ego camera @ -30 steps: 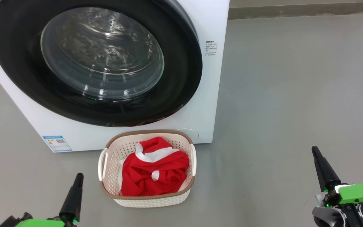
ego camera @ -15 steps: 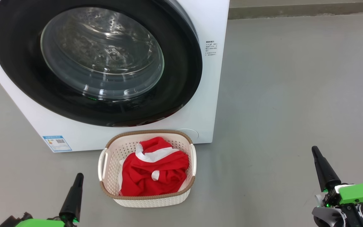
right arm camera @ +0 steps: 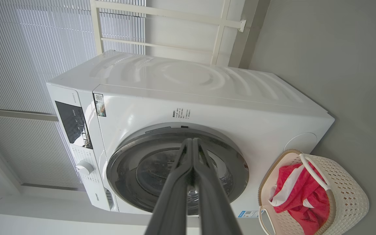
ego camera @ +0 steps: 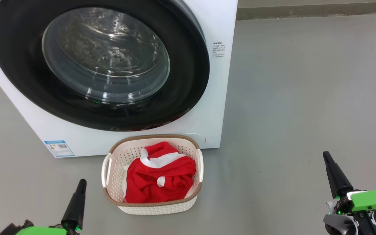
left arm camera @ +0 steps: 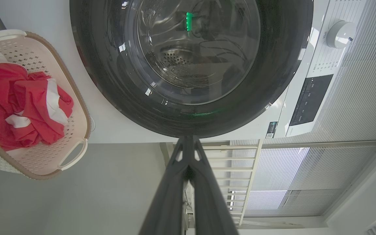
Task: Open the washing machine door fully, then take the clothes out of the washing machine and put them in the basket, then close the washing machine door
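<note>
The white washing machine [ego camera: 214, 98] fills the upper left of the head view, and its round black-rimmed door [ego camera: 100, 62] lies flush against its front, with the steel drum visible through the glass. In front of it on the floor stands the cream basket [ego camera: 109, 164] holding the red clothes [ego camera: 160, 174] with white trim. My left gripper [ego camera: 82, 183] is shut, low at the left of the basket, with nothing in it. My right gripper [ego camera: 325, 156] is shut and empty, far to the basket's right. The door [left arm camera: 188, 65] and basket [left arm camera: 77, 107] show in the left wrist view, the machine [right arm camera: 181, 98] in the right.
Grey floor [ego camera: 305, 98] stretches to the right of the machine up to a dark skirting strip [ego camera: 305, 13]. Behind the machine are white slatted blinds [right arm camera: 28, 49] and a cream railing [right arm camera: 162, 18]. A control dial [left arm camera: 339, 34] sits on the machine's panel.
</note>
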